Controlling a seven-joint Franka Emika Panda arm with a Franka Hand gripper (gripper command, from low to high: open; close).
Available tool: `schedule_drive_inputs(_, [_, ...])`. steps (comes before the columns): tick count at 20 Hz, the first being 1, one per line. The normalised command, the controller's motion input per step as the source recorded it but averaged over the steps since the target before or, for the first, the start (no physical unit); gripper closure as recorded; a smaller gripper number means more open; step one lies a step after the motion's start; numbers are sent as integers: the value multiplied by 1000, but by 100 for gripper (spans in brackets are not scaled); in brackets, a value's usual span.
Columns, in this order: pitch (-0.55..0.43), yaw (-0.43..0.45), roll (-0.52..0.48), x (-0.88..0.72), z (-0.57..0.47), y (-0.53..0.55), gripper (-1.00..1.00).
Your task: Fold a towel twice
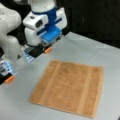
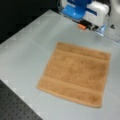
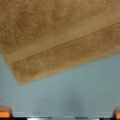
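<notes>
A: What does each camera give us, going left to right?

B: In both front views the towel (image 1: 68,87) lies flat and fully spread on the grey table (image 1: 105,55), with no fold in it. In a front view the arm sits at the far left, its white and blue gripper (image 1: 50,42) hanging over bare table just off the towel's far-left corner, not touching the cloth. One orange fingertip (image 1: 47,50) shows near that corner and a separate orange part down at the left edge, and the fingers are spread wide.

A: And the opposite side?

B: In a front view the towel (image 2: 76,78) takes the middle, and the gripper (image 2: 91,26) sits at the top right, beyond the towel's far edge. Only one orange tip (image 2: 81,26) is plain there. That view also shows a dark perforated surface (image 2: 15,107) at the near left, past the table's edge.

A: What does the wrist camera add?

B: The wrist view looks straight down. The towel (image 3: 57,32) fills the upper part, its corner at the left, with bare table (image 3: 70,92) below. Two orange fingertips (image 3: 5,112) sit at the bottom corners, far apart, nothing between them.

A: How does the cloth look?

B: Orange-tan terry, roughly square. The front views show two paler bands running near opposite edges. The wrist view shows one band close up as a ribbed woven strip set in from the edge.
</notes>
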Motion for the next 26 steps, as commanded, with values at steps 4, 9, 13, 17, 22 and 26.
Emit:
schedule_drive_inputs(4, [57,56,-10,63,-9,81,-100])
schedule_drive_inputs(9, [144,-86,25,199,7,220,-100])
schedule_drive_inputs(13, [181,-209,22,400,51,388,-100])
schedule_drive_inputs(17, [209,-215,13,456,89,358,-100])
schedule_drive_inputs(22, [249,-175,11,499,71,330,-100])
schedule_drive_inputs(26, [252,-80,-65,464,49,318,-100])
